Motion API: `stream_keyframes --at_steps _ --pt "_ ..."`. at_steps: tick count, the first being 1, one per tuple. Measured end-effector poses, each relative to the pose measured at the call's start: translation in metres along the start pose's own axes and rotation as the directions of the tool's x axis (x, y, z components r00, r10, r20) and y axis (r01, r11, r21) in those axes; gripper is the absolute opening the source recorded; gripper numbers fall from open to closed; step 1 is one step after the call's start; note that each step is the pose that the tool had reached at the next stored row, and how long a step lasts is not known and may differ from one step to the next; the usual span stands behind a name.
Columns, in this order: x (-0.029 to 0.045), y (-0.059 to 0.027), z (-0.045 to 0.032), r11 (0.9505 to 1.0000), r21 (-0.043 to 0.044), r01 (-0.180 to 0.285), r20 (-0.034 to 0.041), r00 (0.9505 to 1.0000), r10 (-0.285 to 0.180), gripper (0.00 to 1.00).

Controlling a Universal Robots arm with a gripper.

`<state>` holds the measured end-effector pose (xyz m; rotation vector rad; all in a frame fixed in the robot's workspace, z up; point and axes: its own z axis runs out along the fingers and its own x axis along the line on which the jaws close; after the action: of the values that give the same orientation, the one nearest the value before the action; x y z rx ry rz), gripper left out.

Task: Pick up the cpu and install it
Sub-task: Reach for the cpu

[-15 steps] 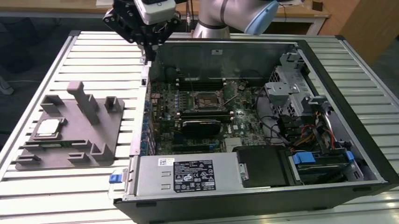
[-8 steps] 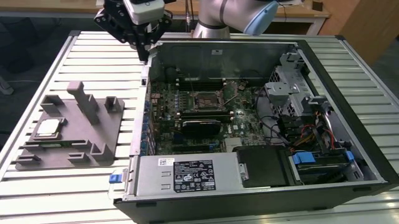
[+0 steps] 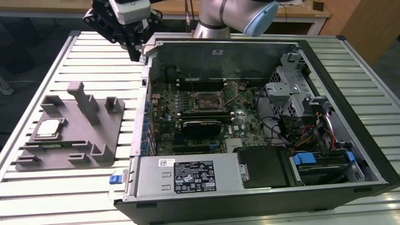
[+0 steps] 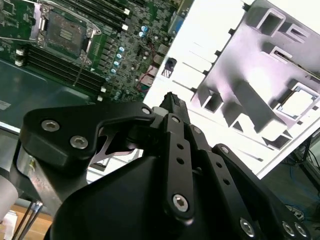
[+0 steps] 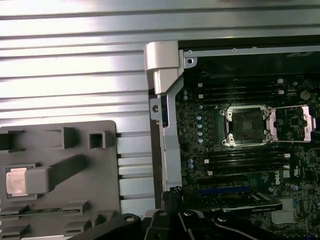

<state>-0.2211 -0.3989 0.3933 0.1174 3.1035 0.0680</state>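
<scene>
In the exterior view's left, the small, flat, square cpu with a shiny silver top [image 3: 48, 129] lies in a recess of the grey plastic tray with upright posts [image 3: 107, 140]. In the upper left of the frame, the black gripper [image 3: 134, 55] hangs well apart from the cpu, fingers closed on nothing, just beside the open black computer case [image 3: 250, 208]. The case's square motherboard socket [image 3: 207, 100] sits at centre.

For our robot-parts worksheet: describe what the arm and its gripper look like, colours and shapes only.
The arm is a silver-grey tube with a pale blue joint cap. The gripper is black hinged bars with silver screws, topped by a white block.
</scene>
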Motion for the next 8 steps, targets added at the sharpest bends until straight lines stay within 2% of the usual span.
stream_keyframes --at_steps 8 --pt "0.0173 -0.0013 -0.0006 1.0 -0.0001 0.0 0.0016 1.0 0.0 0.11"
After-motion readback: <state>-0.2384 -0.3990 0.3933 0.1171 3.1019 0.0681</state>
